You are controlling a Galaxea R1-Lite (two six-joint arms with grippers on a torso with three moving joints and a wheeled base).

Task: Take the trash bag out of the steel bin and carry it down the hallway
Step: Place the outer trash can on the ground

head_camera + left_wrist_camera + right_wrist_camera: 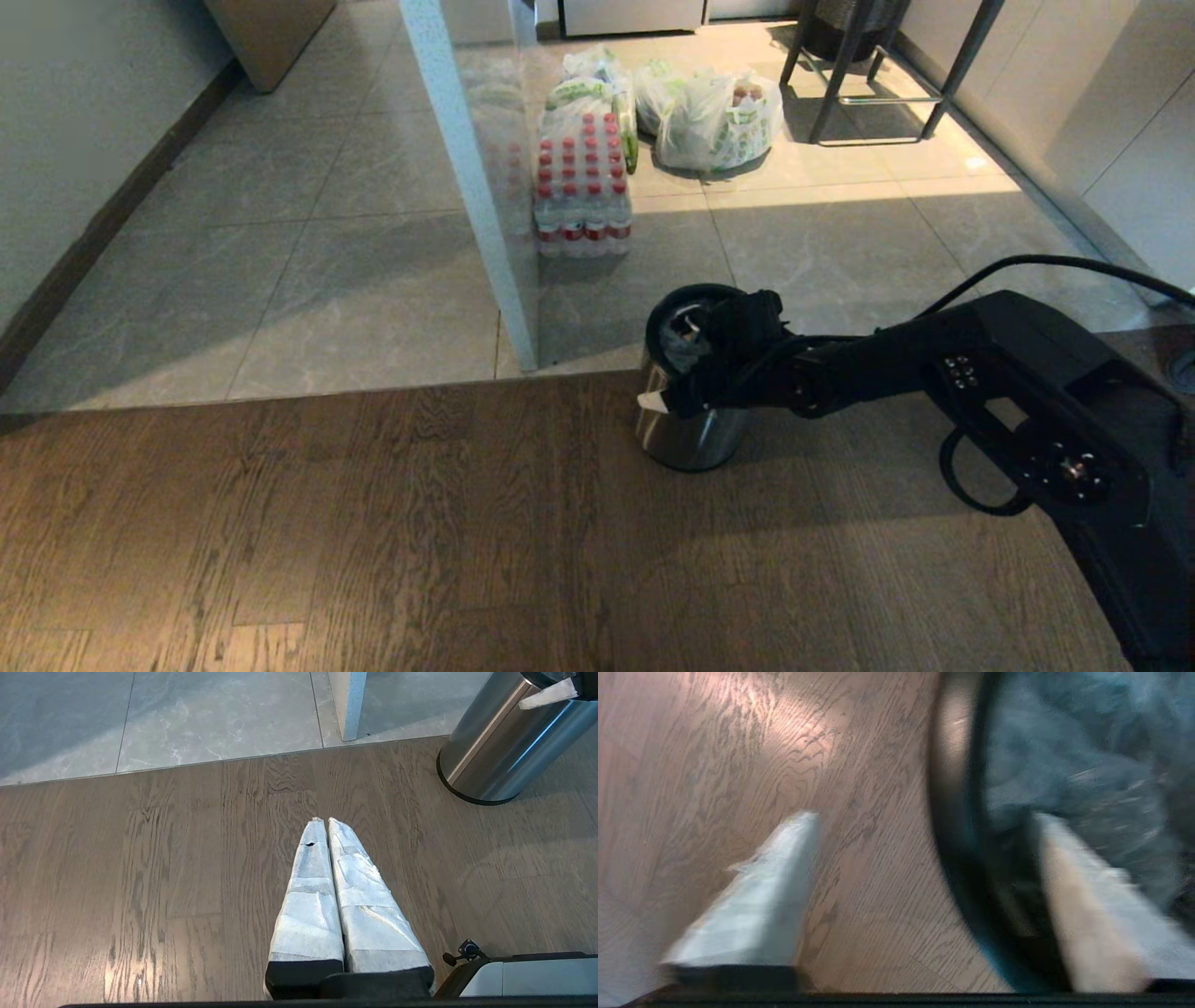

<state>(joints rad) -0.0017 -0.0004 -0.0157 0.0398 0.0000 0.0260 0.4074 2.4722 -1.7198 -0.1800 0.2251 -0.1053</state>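
The steel bin (pixel 686 439) stands on the wood floor right at the edge of the tiles, and it also shows in the left wrist view (pixel 495 756). The crinkly trash bag (pixel 680 341) fills its mouth, with dark rubbish under the clear plastic (pixel 1064 751). My right gripper (pixel 674 369) reaches in from the right and stands open astride the bin's black rim (pixel 957 858). One finger (pixel 775 891) hangs outside over the wood. The other finger (pixel 1083 896) is over the bag inside. My left gripper (pixel 325 820) is shut and empty, held back near me, well above the wood floor.
A glass partition with a white edge (pixel 476 187) ends just behind the bin. Beyond it on the tiles are a pack of red-capped bottles (pixel 581 187), white bags with green print (pixel 714 121) and dark stool legs (pixel 878 84). A wall (pixel 84 140) runs along the left.
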